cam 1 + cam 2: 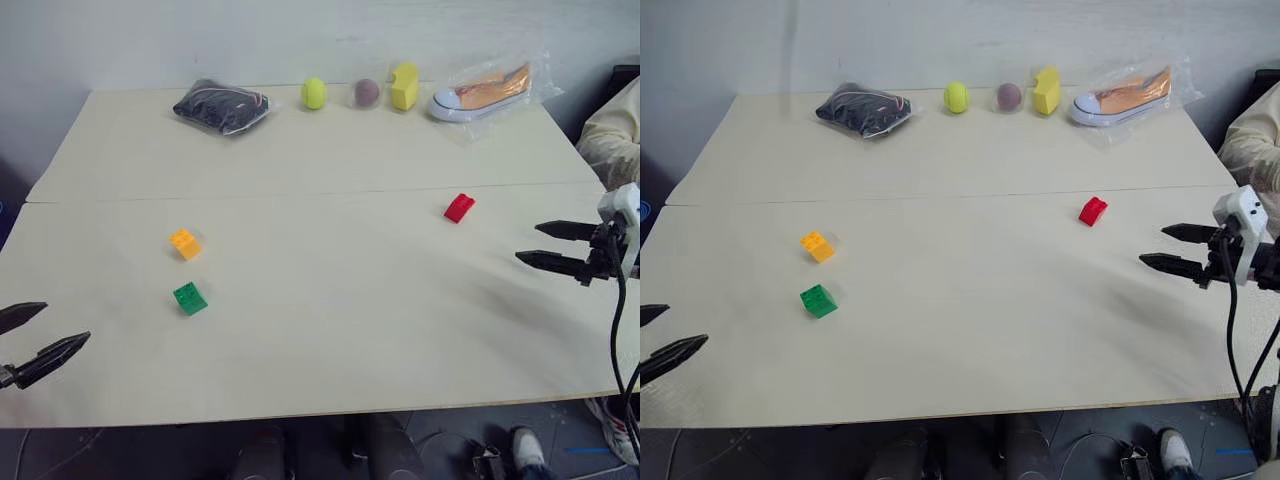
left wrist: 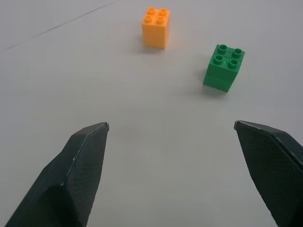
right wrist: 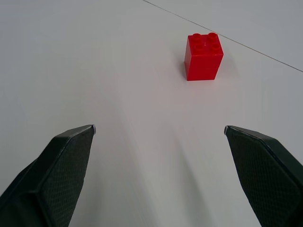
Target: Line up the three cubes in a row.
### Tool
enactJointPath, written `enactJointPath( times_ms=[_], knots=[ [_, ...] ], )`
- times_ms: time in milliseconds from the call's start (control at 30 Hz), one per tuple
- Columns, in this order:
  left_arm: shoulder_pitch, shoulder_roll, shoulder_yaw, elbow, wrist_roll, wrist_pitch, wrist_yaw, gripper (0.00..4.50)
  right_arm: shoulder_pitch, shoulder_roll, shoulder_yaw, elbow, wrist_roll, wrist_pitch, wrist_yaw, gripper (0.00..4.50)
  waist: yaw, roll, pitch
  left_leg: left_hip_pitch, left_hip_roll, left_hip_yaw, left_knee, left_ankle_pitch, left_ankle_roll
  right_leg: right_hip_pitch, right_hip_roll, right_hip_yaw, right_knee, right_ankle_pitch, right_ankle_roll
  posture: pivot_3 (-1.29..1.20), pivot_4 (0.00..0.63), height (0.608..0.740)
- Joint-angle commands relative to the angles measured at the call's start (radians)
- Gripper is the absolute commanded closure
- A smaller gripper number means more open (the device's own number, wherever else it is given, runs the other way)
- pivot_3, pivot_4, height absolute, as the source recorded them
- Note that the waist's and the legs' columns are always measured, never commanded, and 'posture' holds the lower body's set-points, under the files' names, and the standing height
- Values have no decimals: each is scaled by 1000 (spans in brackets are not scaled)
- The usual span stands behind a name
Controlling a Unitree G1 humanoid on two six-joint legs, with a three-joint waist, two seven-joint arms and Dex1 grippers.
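- Pale wood worktop (image 1: 330, 350); along its far edge lie a black bag (image 1: 221, 105), a yellow ball (image 1: 314, 93), a brownish ball (image 1: 367, 92), a yellow foam block (image 1: 405, 87) and a wrapped shoe (image 1: 482, 92).
- The orange-yellow cube (image 1: 185, 243) sits near the green cube (image 1: 189, 298) on the left; the red cube (image 1: 459, 207) is well apart on the right.
- No readable writing.
- Left hand (image 1: 35, 338) and right hand (image 1: 545, 246) hover at the worktop's sides, fingers apart and empty.

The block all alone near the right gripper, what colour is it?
Red. The red block with studs on top shows best in the right wrist view.
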Motion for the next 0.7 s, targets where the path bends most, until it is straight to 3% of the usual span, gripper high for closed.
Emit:
enactJointPath(
  times_ms=[33, 500, 700],
  knots=[
    [9, -12, 12, -16, 6, -10, 11, 20, 16, -3, -44, -32, 25, 11, -13, 0, 0, 0, 0, 0, 0, 0, 0, 0, 0, 0, 0, 0, 0, 0, 0, 0, 150, 740],
    [-13, -33, -47, 1, 51, -50, 57, 20, 59, 3, -59, -140, 31, 48, -78, 0, 1, 0, 0, 0, 0, 0, 0, 0, 0, 0, 0, 0, 1, 0, 0, 0, 150, 740],
    [-114, 7, -116, -60, -16, 18, 65, 20, -36, 35, -1, -130, -21, 24, -118, 0, 1, 0, 0, 0, 0, 0, 1, 0, 0, 0, 0, 0, 2, 0, 0, 0, 150, 740]
  ],
)
